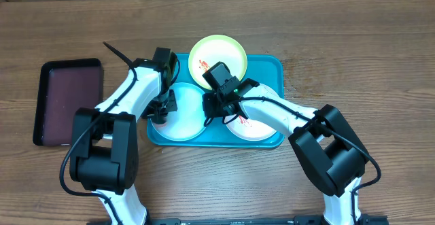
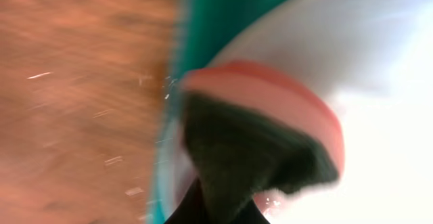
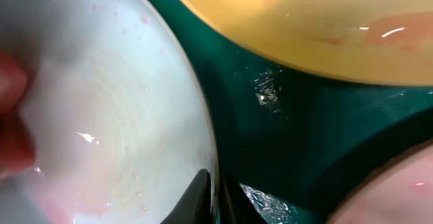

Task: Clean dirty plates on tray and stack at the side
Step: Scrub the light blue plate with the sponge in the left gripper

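Tray (image 1: 272, 65): turquoise, mid-table, long side across the overhead view, both arms reaching over it.
Blue plate (image 1: 182, 122): lies in the tray's left part; it looks almost white from above. The right wrist view shows faint pink specks and a wet sheen on it.
Yellow plate (image 1: 217, 52): at the tray's far edge, overlapping the rim and partly on the table (image 1: 353, 41). A red smear shows left of its centre.
White plate (image 1: 255, 130): in the tray's right part, partly hidden under the right arm, with red marks near its middle.
Left gripper (image 1: 162, 109): down at the blue plate's left edge, closed on a sponge (image 2: 270, 109). The left wrist view is blurred.
Sponge: salmon-pink body with a dark green scouring face, pinched into a fold, against the blue plate just inside the tray's rim.
Right gripper (image 1: 212, 113): low between the blue and white plates, its opening narrow.
Right fingers (image 3: 201, 195): one on each side of the blue plate's right rim, clamping it, with bare wet tray floor beside them.
Dark tray (image 1: 68, 102): maroon-black, on the table well left of the turquoise one, nothing on it.
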Controlling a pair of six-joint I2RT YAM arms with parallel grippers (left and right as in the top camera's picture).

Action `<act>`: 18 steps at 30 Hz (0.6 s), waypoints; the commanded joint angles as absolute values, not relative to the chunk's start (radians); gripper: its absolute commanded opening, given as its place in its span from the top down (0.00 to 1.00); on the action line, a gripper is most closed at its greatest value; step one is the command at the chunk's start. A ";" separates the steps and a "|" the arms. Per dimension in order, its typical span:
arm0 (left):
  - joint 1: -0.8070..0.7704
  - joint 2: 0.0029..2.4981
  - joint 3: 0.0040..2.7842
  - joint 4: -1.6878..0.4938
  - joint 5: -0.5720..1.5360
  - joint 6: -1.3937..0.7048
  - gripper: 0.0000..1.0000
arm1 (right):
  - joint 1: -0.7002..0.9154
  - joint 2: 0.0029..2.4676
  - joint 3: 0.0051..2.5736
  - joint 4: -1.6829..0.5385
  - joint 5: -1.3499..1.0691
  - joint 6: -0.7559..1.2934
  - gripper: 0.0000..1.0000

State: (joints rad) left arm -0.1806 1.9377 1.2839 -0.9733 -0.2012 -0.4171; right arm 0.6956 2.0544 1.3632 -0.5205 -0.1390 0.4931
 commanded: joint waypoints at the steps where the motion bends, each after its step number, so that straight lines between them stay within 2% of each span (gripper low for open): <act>1: -0.172 1.955 1.302 -0.922 0.158 -0.320 0.96 | 0.686 2.066 1.378 -0.525 -0.106 0.486 0.92; 4: -0.178 1.955 1.293 -0.877 0.258 -0.307 0.96 | 0.686 2.066 1.378 -0.525 -0.106 0.486 0.92; 18: -0.204 1.958 1.291 -0.798 0.330 -0.288 0.96 | 0.686 2.066 1.378 -0.522 -0.106 0.487 0.92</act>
